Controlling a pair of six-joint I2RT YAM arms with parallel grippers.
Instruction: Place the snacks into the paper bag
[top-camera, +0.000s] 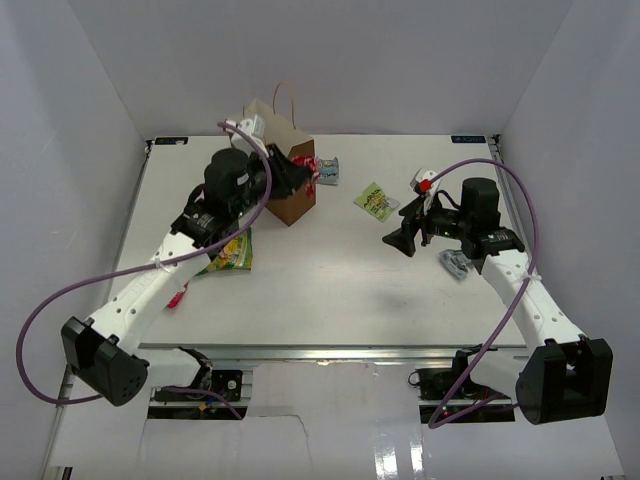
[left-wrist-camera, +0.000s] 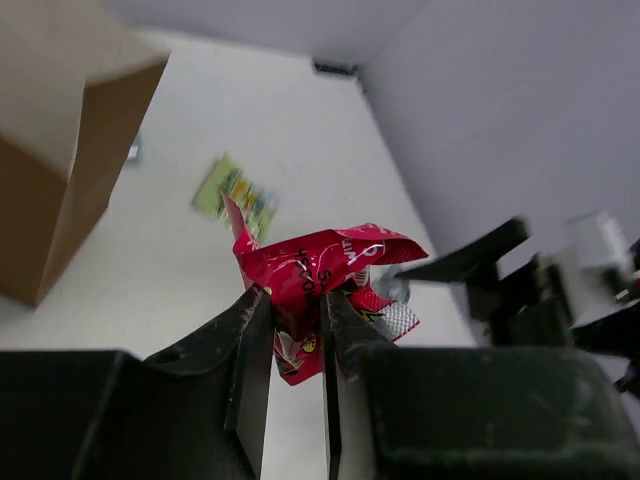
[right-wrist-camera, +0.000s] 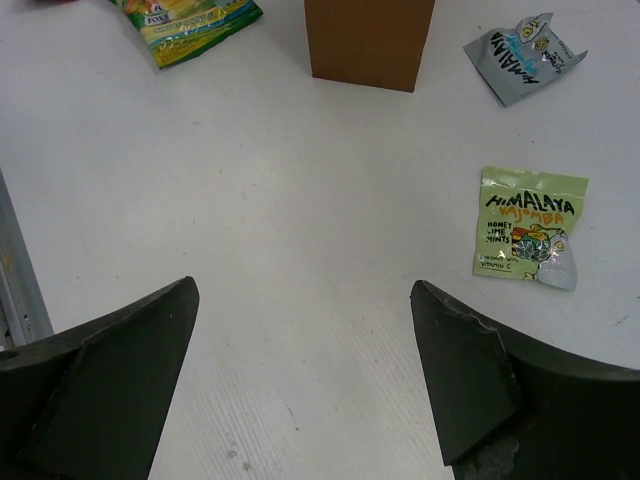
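Left claw (left-wrist-camera: 298, 308): pinching a crumpled red-pink packet (left-wrist-camera: 330, 265) and holding it in the air just beside the paper bag (left-wrist-camera: 55, 190), not yet over the mouth.
Right claw (right-wrist-camera: 300, 350): standing wide open and carrying nothing, hovering over the bare desk (right-wrist-camera: 300, 200) well apart from the bag.
Step in hand: the drop into the bag is looking close. By this reading, the left arm is needing to lift the packet above the rim and bring it over the pale opening before parting its jaws. It is also needing to stay clear of the loop handle (top-camera: 285, 100), so the light bag is not getting tipped.
Bags: one, standing toward the far left of the desk.
Red-pink snacks: two, one in the grip and one lying on the desk by the left arm.
Yellow-green snacks: two lying on the desk, a mint packet (right-wrist-camera: 528, 235) mid-desk and a larger packet (top-camera: 228, 255) by the left arm.
Grey-blue snacks: a grey-blue packet (right-wrist-camera: 525, 55) is lying just beside the bag. What looks like a second grey packet (top-camera: 457, 264) is sitting beside the right arm, small in the overhead view. That is making two, if so.
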